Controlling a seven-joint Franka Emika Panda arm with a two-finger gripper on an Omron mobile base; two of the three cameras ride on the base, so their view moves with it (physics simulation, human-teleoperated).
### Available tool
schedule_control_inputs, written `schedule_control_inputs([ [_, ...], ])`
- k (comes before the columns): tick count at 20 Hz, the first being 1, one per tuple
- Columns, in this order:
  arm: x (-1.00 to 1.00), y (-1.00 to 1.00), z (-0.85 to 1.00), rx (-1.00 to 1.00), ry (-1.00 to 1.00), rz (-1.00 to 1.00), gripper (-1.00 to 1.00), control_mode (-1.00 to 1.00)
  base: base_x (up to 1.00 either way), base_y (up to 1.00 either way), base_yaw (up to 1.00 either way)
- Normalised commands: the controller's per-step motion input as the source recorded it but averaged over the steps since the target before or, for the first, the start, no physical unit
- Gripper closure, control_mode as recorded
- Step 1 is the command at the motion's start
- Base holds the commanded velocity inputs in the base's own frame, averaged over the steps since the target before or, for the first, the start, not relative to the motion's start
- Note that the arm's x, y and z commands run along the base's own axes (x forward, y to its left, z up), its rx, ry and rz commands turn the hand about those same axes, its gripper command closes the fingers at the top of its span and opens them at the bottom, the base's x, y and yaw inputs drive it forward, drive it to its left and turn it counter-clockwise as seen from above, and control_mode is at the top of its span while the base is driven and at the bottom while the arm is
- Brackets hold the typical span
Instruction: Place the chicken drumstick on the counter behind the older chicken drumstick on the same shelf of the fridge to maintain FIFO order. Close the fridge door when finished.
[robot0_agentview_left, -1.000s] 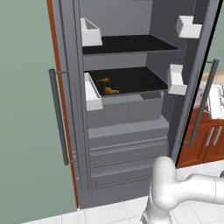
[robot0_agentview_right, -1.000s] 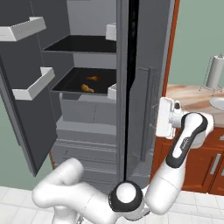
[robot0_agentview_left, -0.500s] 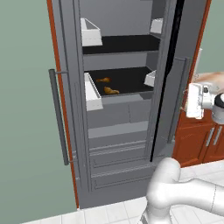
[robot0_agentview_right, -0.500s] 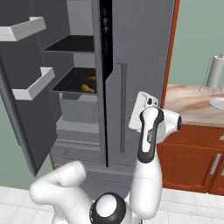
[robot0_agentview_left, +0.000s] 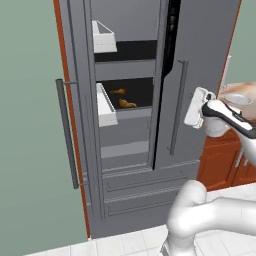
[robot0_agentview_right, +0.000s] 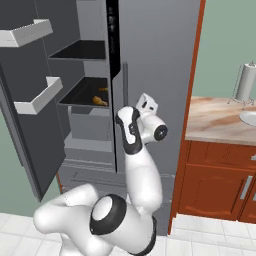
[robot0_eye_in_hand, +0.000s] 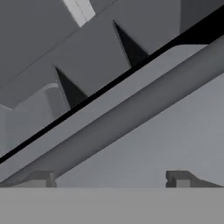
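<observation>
Two drumsticks lay on the shelf (robot0_agentview_left: 131, 107), the chicken drumstick (robot0_agentview_left: 118, 91) at twelve o'clock of the older one (robot0_agentview_left: 127, 104), so placement seemed done while the gripper (robot0_agentview_left: 193, 107), apparently empty with spread fingers, pressed the half-shut fridge door (robot0_agentview_left: 200, 60).

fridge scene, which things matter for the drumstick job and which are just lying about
Job:
two chicken drumsticks on the shelf
fridge, right door nearly shut
gripper by the door handle

Lying about:
paper towel roll
plate
counter
door bins
</observation>
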Motion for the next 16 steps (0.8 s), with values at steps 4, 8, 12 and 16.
schedule_control_inputs([
  [4,0.59,-0.11,0.46,0.00,0.08,-0.28,-1.00,-1.00,0.00,0.00,0.00],
  [8,0.45,-0.21,0.47,0.00,0.13,-0.27,-1.00,-1.00,0.00,0.00,0.00],
  [12,0.47,-0.27,0.53,0.00,0.18,-0.27,-1.00,-1.00,0.00,0.00,0.00],
  [16,0.60,-0.21,0.43,0.00,0.26,-0.27,-1.00,-1.00,0.00,0.00,0.00],
])
